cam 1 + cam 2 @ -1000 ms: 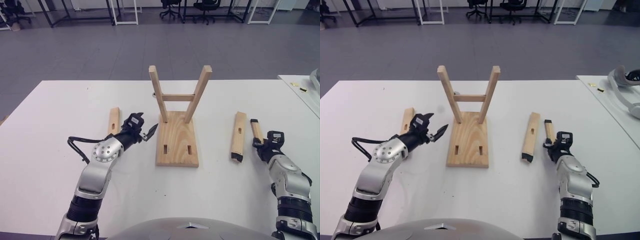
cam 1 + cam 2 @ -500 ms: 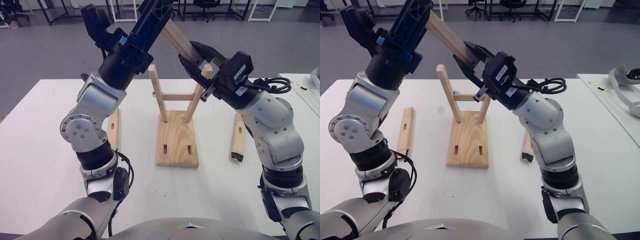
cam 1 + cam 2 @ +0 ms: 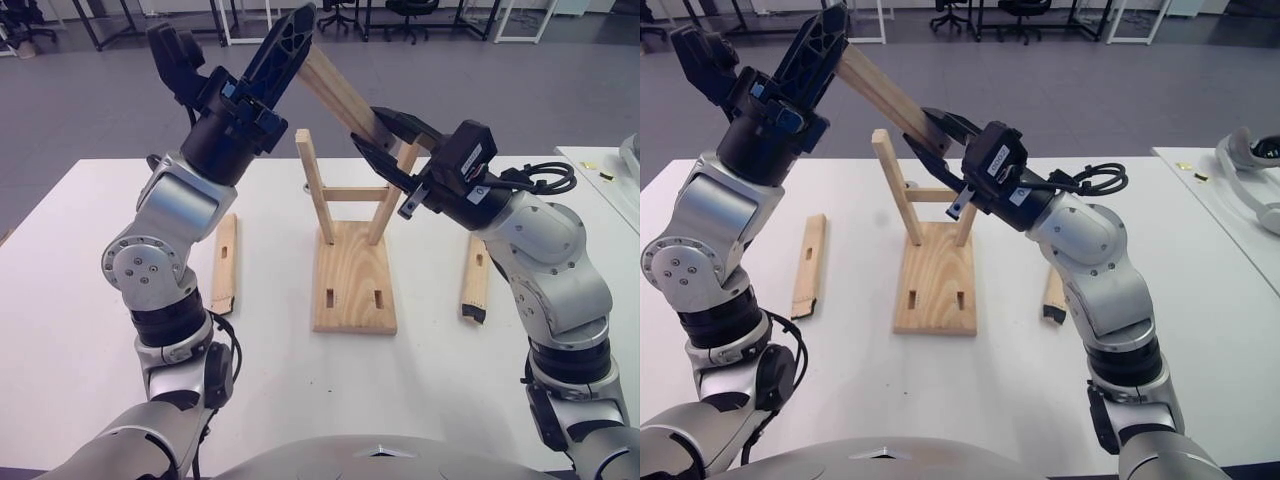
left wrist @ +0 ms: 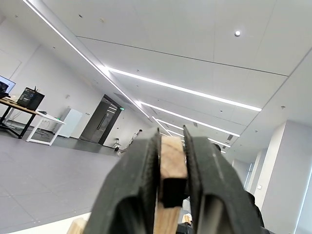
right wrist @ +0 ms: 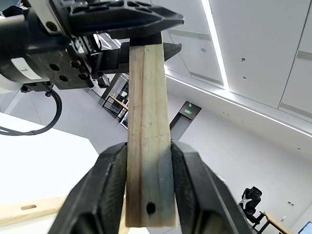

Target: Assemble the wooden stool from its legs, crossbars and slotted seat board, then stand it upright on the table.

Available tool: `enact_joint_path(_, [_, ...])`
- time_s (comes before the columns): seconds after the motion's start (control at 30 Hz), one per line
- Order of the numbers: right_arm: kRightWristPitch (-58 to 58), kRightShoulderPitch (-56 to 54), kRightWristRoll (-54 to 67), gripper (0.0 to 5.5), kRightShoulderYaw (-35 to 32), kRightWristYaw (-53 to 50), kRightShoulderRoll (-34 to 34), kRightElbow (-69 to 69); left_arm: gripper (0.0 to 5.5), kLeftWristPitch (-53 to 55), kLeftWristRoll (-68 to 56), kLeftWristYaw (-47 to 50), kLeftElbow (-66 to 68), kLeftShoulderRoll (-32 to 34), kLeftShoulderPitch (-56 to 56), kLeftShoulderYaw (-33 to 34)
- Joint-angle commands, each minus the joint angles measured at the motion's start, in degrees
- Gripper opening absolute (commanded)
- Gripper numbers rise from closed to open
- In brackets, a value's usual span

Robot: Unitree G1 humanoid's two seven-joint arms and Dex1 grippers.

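A wooden crossbar (image 3: 338,92) hangs slanted in the air above the half-built stool. My left gripper (image 3: 287,52) is shut on its upper end, and my right gripper (image 3: 388,135) is shut on its lower end. The left wrist view has black fingers (image 4: 141,180) pressed on the wood (image 4: 171,165); in the right wrist view the crossbar (image 5: 146,122) runs up between the pads (image 5: 109,185). The seat board (image 3: 353,285) lies flat on the table, with two legs (image 3: 315,190) and a crossbar (image 3: 355,194) standing up from its far end.
One loose wooden piece (image 3: 225,265) lies on the white table left of the seat board, another (image 3: 476,275) to its right. A second table with a white object (image 3: 1252,190) stands at the far right. Grey floor lies beyond the far table edge.
A second ago both grippers were low by the table. Half a second ago they were raised, shut on the crossbar. Since then the crossbar has come down a little toward the standing legs.
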Motion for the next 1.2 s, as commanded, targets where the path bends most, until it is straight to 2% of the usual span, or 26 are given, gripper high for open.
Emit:
enact_joint_path(0.03, [0.73,0.05,-0.49,1.31,0.82,0.08,0.28,-0.74,0.44,-0.89,0.12,0.42,-0.42,1.14,0.99,-1.09])
enact_joint_path(0.17, [1.57,0.38,-0.14,1.31,1.3,-0.14,0.64,-1.34,0.41,-1.59,1.74,0.47,-0.51,1.86,1.74,-2.48])
enact_joint_path(0.2, [2.04,0.73,-0.01,1.68,1.62,0.12,0.48,-1.37,0.41,-1.85,1.73,0.63,-0.59,1.96,1.74,-2.55])
enact_joint_path(0.3, [2.9,2.49,-1.37,2.18,2.84,0.89,-0.96,-1.0,0.41,-2.58,0.75,1.53,-1.01,2.94,1.78,-1.69])
enact_joint_path(0.4, [2.02,5.39,-4.47,2.81,3.64,1.98,-3.61,0.73,0.41,-2.5,1.13,2.26,-0.7,8.09,3.5,2.72])
enact_joint_path(0.5, [1.53,10.03,-5.99,3.45,2.14,2.16,-5.27,1.43,0.41,-1.68,4.38,1.88,2.06,16.91,8.99,10.41])
enact_joint_path(0.57, [1.5,13.54,-6.34,3.53,0.61,1.32,-5.63,1.31,0.41,-1.94,7.95,1.99,4.7,19.58,13.56,13.0])
enact_joint_path(0.67, [-0.04,18.67,-6.74,3.53,-1.85,-0.04,-4.45,4.4,0.41,-4.9,16.31,2.66,12.35,18.3,20.63,14.36])
enact_joint_path(0.8, [-4.65,23.7,-9.65,3.53,-1.46,-2.29,-2.58,11.3,0.41,-11.63,24.04,3.85,20.66,11.61,23.03,14.24])
enact_joint_path(0.93, [-8.66,26.03,-11.99,3.53,-0.64,-3.75,-0.87,15.33,0.41,-15.44,28.99,4.08,22.79,6.74,25.67,13.65])
enact_joint_path(1.2, [-11.03,26.15,-13.61,3.53,-0.61,-3.46,0.31,17.54,0.41,-19.54,37.24,2.79,25.91,3.77,24.82,11.69])
